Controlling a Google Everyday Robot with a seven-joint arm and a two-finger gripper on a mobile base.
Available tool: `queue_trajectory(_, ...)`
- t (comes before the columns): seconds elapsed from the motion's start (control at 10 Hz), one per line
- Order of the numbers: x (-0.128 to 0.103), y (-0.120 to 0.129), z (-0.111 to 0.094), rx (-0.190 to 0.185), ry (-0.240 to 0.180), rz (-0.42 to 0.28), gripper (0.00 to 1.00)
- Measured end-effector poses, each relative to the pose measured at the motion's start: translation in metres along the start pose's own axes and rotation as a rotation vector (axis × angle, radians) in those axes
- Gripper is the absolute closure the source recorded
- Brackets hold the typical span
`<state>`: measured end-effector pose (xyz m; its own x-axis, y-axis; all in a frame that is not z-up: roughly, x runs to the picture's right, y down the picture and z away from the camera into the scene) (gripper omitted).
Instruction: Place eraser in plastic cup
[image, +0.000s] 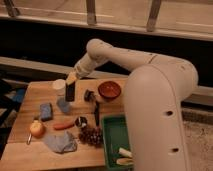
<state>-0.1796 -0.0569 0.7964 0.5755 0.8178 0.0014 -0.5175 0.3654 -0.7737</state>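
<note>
So the end effector (71, 80) sits over the back left part of the wooden counter (33, 96), on the end of the white arm reaching in from the big robot body on the right. Its pale yellowish fingers are clamped on the top end of the eraser (70, 92), which hangs upright below them as a dark block. The eraser is just beside the plastic cup (60, 91), on the cup's right side, so it's next to the cup and not inside it. I can't tell if the 2 are touching, or if the eraser's lower end reaches the counter. The cup stands upright, whitish at the rim and bluish lower down. Other stuff on there: 1 red-brown bowl (109, 90) to the right of the eraser, a blue sponge (46, 111) left of the cup's base, an orange stick-shaped thing (63, 126) in front of the cup, a round yellowish fruit (37, 129) near the left edge, and a crumpled grey cloth (60, 142) at the front. A green tray (114, 131) sits at the front right with 2 pale long pieces (123, 153) in it.
</note>
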Motion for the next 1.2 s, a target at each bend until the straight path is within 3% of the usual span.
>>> queue_trajectory(0.5,-0.022,0.017,0.037,0.033,-0.021,-0.108,1.00)
queue_trajectory(0.9,-0.030,0.018,0.061,0.018,-0.018,-0.129,1.00)
queue_trajectory(1.2,-0.023,0.008,0.068,0.016,0.000,-0.112,1.00)
